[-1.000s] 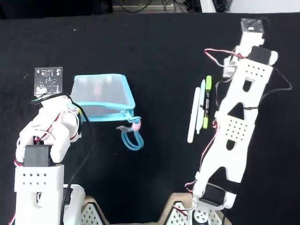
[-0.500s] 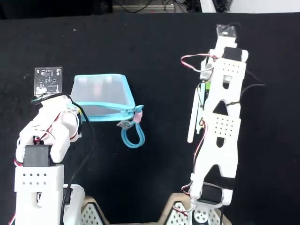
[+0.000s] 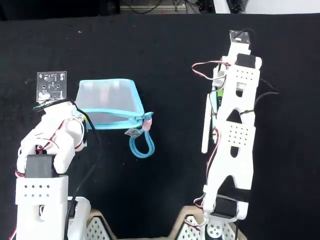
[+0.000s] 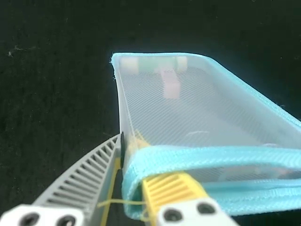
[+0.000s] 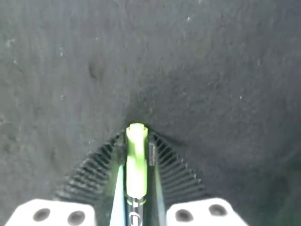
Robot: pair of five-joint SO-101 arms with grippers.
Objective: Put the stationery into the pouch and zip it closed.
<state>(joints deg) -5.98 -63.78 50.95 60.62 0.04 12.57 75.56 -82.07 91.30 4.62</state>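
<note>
- The left gripper (image 4: 129, 160): fingers pressed together on the pouch (image 4: 197, 108), pinching one corner of its teal-bound edge. The yellow finger (image 4: 167, 188) is inside the pouch's opening, under the upper binding, and the grey ribbed finger (image 4: 91, 176) sits against the corner's outer side.
- The pouch: translucent mesh with teal trim, held up above the black table (image 3: 165, 55) and stretching away from the left fingertips. Small pale shapes show through the mesh at the end farthest from those fingers, too indistinct to identify.
- The zip pull (image 3: 135, 132): at the far end of the same bound edge, well apart from the left fingers. A pink bead (image 3: 146, 125) and a blue cord loop (image 3: 141, 146) hang beside it.
- The right gripper (image 5: 137, 137): fingers closed on the green highlighter (image 5: 136, 165), with a ribbed finger close on each side of its barrel. The highlighter's tip reaches just past the fingertips.
- The pale pen (image 5: 117, 197): a narrow strip between the highlighter and one right finger. Whether that finger touches it cannot be told.
- The white pen (image 3: 205, 125): on the table outside the right fingers, on their pouch-facing side. It lies just beside the right arm (image 3: 235, 145) and roughly parallel to it.
- The two grippers are well apart, with the zip pull and the white pen lying between them.
</note>
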